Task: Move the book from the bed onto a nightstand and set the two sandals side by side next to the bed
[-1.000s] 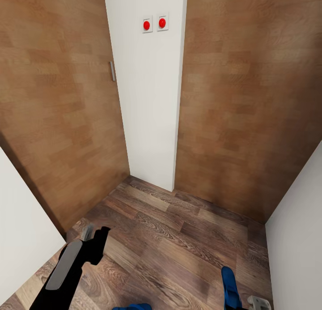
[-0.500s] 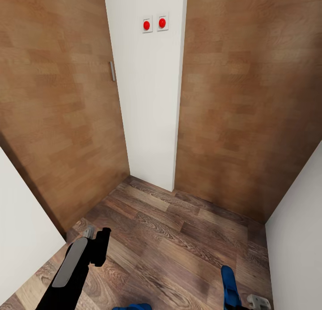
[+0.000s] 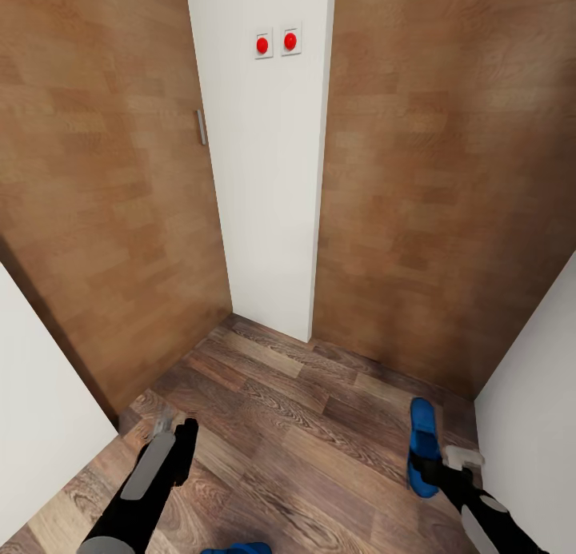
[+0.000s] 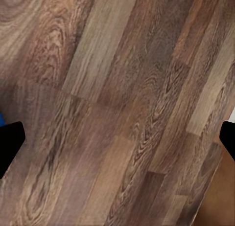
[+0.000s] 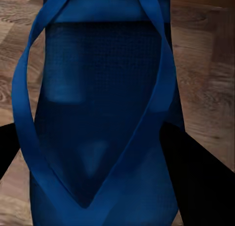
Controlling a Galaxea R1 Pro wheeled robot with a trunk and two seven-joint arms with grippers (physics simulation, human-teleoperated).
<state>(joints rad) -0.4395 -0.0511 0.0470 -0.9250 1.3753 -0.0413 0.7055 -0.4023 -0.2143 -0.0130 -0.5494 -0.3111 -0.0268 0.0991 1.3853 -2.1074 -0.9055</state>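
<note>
- Right gripper (image 3: 436, 472) is now higher in the head view than a second ago, and it holds one blue sandal (image 3: 422, 446); in the right wrist view its dark fingers (image 5: 196, 172) sit on both sides of the sandal's sole (image 5: 105, 138), closed on it.
- Before, this sandal showed only at the lower edge of the picture; now it is lifted forward, so I judge the pick is done and the carrying to the bed can begin.
- Left gripper (image 3: 178, 438) has moved a little lower and more to the centre; its two dark fingertips (image 4: 10, 145) stand far apart at the edges of the left wrist view, with nothing between them, so it is open.
- Second sandal (image 3: 236, 548) lies on the floor (image 3: 304, 434) at the bottom edge of the head view, not yet taken.
- Floor is dark wood planks, flat and bare.
- Around are two brown wooden doors (image 3: 104, 178), a white wall strip (image 3: 268, 178) with two red buttons (image 3: 276, 42), and white walls at both sides.
</note>
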